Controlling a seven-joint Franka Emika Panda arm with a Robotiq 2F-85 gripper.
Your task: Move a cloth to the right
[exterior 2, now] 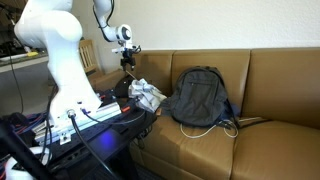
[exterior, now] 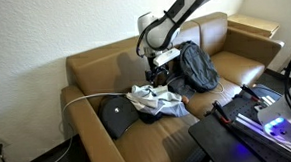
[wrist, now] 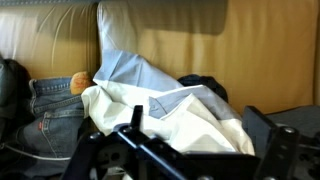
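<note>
A pile of clothes (exterior: 156, 98) lies on the seat of a brown leather couch (exterior: 95, 66); it also shows in an exterior view (exterior 2: 146, 95). In the wrist view the top piece is a white and pale grey cloth (wrist: 185, 118), with blue jeans (wrist: 40, 108) beside it. My gripper (exterior: 158, 74) hangs just above the pile, also seen in an exterior view (exterior 2: 128, 68). In the wrist view my gripper (wrist: 200, 135) is open, its two fingers wide apart, with the white cloth lying below and between them.
A black backpack (exterior: 197, 66) leans against the couch back next to the pile, also in an exterior view (exterior 2: 198, 97). A black cap (exterior: 117, 114) lies on the seat by the pile. A white cable (exterior: 81, 97) runs over the armrest. Equipment (exterior: 252, 113) stands before the couch.
</note>
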